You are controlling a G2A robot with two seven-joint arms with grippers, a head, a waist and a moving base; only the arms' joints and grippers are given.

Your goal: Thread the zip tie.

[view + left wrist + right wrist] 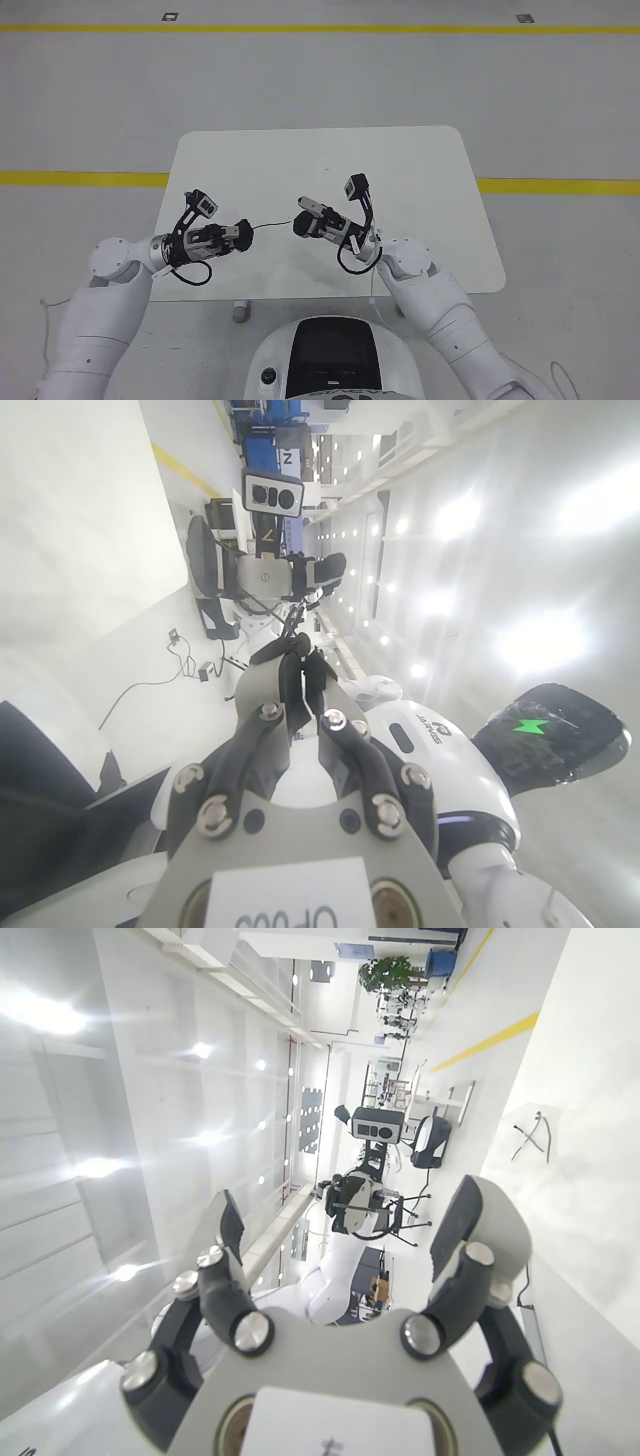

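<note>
White table (pixel 420 170) below; left claw (pixel 246 232) pinches zip tie (pixel 272 224).

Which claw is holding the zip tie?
The left claw, pinched shut on the thin black zip tie. The right claw is wide open, gripping nothing.

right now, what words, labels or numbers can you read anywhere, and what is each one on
white paper label on the left wrist mount: upside down, cut off at the edge, not readable whole
white paper label on the right wrist mount: a fragment of one mark, unreadable
white board in the room behind: one large letter, rest hidden
white rounded table, thin black zip tie: no print
</note>
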